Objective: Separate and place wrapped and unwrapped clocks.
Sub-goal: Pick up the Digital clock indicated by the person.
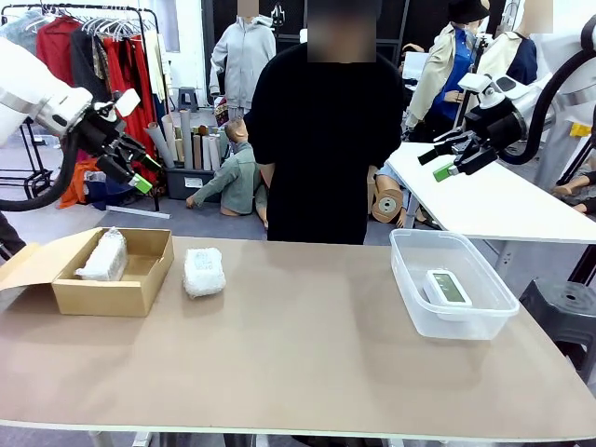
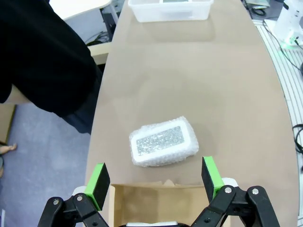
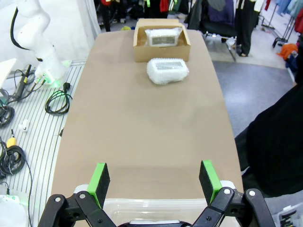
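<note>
Left fingers [image 1: 146, 173]: raised high above the left end of the counter [image 1: 307, 363]; spread wide, green pads well apart; nothing held. From the left wrist, the pads frame the near edge of the box [image 1: 102, 296] and the counter beyond it.

Right fingers [image 1: 435, 164]: raised high above the right end, on the tub [image 1: 406, 279] side; also spread wide; nothing held.

Box: brown cardboard, open on top, one flap folded out to the left; it sits at the counter's left end. First wrapped clock [image 1: 104, 253]: a whitish bubble-wrap lump lying inside the box, towards its left wall.

Second wrapped clock [image 1: 204, 271]: same wrapping, a grey face showing faintly through it; it lies flat on the bare counter just beside the box's right wall, with a narrow gap showing between them.

Bare clock [image 1: 447, 287]: white, rounded, grey screen facing up; it lies on the floor of the clear tub at the counter's right end, well apart from both wrapped ones.

Person [image 1: 326, 140]: in black, standing at the middle of the far edge; touching nothing on the counter.
</note>
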`<action>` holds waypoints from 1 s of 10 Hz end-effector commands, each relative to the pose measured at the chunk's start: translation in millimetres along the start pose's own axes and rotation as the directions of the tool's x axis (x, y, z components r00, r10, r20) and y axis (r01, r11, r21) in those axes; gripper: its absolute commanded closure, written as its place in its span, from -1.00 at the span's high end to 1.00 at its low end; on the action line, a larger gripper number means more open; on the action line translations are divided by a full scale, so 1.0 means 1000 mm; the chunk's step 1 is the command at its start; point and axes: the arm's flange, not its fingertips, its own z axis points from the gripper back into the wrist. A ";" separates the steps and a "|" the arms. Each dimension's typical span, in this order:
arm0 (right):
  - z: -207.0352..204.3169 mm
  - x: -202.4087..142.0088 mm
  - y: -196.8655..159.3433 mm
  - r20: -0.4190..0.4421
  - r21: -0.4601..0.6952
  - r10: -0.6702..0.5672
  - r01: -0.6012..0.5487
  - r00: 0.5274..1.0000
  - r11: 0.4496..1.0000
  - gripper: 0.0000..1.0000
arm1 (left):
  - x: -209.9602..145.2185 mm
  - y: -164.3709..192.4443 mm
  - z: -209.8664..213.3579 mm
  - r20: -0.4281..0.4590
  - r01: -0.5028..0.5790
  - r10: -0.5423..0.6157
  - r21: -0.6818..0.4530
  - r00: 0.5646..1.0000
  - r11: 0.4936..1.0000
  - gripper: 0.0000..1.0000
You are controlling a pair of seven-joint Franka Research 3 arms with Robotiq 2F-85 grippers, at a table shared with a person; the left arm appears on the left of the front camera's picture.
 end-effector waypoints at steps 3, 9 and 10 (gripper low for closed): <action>0.000 0.002 0.001 0.008 -0.001 0.002 -0.002 1.000 1.000 1.00 | -0.004 0.012 0.007 0.040 -0.011 0.012 -0.014 0.999 1.000 1.00; 0.000 0.002 0.001 0.008 -0.001 0.002 -0.002 1.000 1.000 1.00 | -0.007 0.008 0.001 0.012 -0.010 0.010 -0.005 1.000 1.000 1.00; 0.000 0.002 0.001 0.008 -0.001 0.002 -0.002 1.000 1.000 1.00 | -0.007 0.008 0.001 0.012 -0.010 0.010 -0.005 1.000 1.000 1.00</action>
